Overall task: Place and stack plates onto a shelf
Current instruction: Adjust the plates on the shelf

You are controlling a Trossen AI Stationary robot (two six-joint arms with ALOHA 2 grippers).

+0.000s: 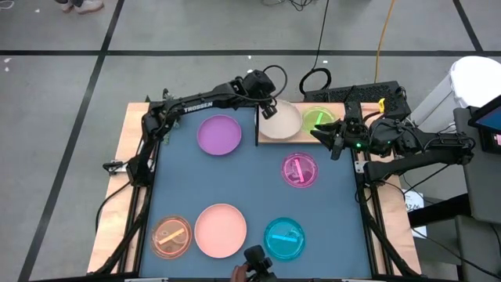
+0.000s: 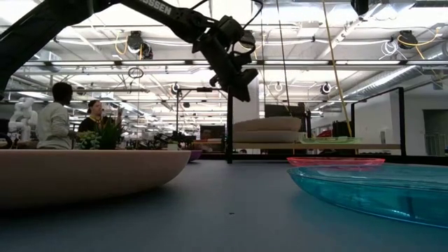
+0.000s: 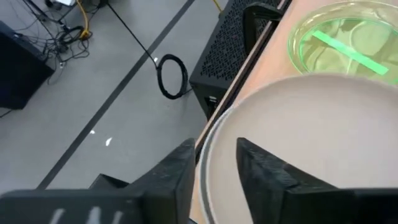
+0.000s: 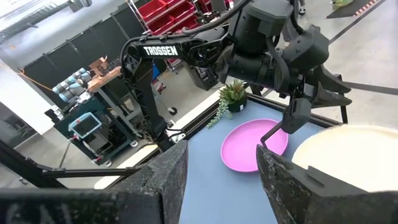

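Cream plate point(image 1: 279, 123) seen on the shelf point(image 1: 344, 117), its rim bracketed by the parted fingers of the left gripper point(image 1: 269, 110).

The plate was judged light, stiff and smooth plastic, likely to slip, so its thin raised rim was taken as the place to pinch. In the left wrist view one finger point(image 3: 168, 177) was shown outside the rim and one inside, with a gap, so no firm hold could be claimed. The green dish point(image 1: 318, 119) was seen just beside the plate on the board. The high view showed the right gripper point(image 1: 335, 141), spread and empty, beside the dish, and the purple plate point(image 1: 219, 135) on the mat point(image 1: 250, 184). The low view alone showed the cream plate riding higher than a single plate would.
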